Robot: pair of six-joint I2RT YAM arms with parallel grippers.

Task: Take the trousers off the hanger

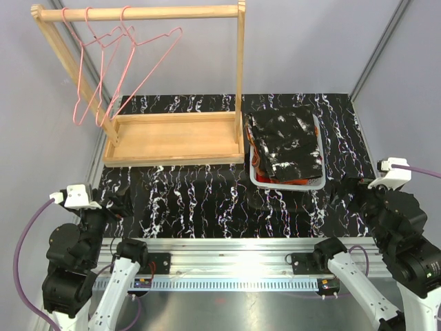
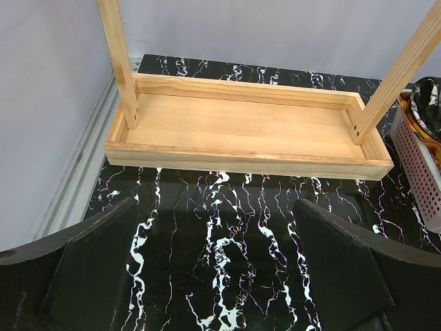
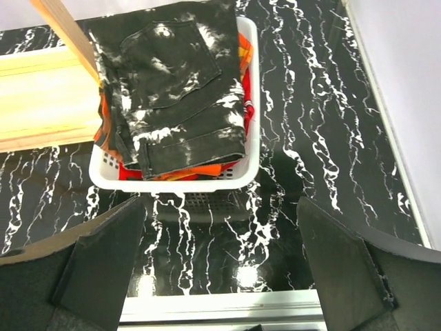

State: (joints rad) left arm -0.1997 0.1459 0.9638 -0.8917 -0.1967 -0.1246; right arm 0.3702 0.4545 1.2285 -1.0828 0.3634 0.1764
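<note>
The trousers lie stacked in a white basket right of the wooden rack. The black pair with white splashes is on top, with orange-brown patterned and red cloth showing under it. Three pink wire hangers hang bare on the rack's rail. My left gripper is open and empty, high over the table near its front left. My right gripper is open and empty, near the front right, short of the basket.
The wooden rack's tray base sits at the back left, also in the left wrist view, with uprights at each end. Grey walls close in on the left and right. A metal rail runs along the near table edge.
</note>
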